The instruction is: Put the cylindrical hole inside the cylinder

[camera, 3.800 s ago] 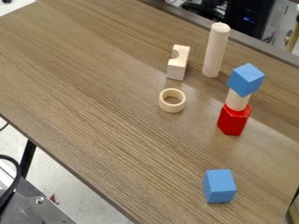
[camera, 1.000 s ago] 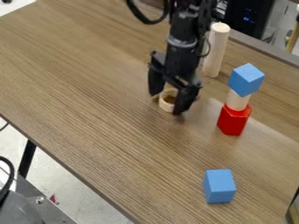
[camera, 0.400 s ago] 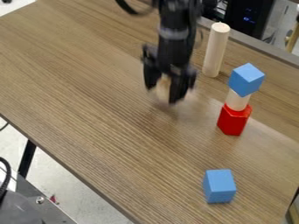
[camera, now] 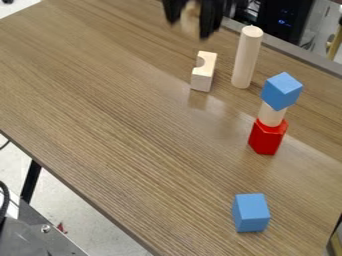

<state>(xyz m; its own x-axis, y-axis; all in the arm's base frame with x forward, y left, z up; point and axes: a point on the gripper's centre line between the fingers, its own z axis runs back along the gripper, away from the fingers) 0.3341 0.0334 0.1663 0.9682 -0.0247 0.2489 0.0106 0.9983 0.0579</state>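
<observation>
Wood-grained tabletop (camera: 127, 130) slants across my camera view, dark equipment (camera: 284, 20) beyond its far edge. At the top of the view I've got the gripper (camera: 190, 26) clamped on the pale wooden ring (camera: 190, 14); blur keeps me from telling which way its hole points. On the table, the tall cylinder (camera: 246, 59) stands upright, long axis vertical, one round end up. I see the notched block (camera: 204, 72) near it, and the red block (camera: 267, 137) under a pale piece (camera: 271, 115) and a blue cube (camera: 282, 91).
</observation>
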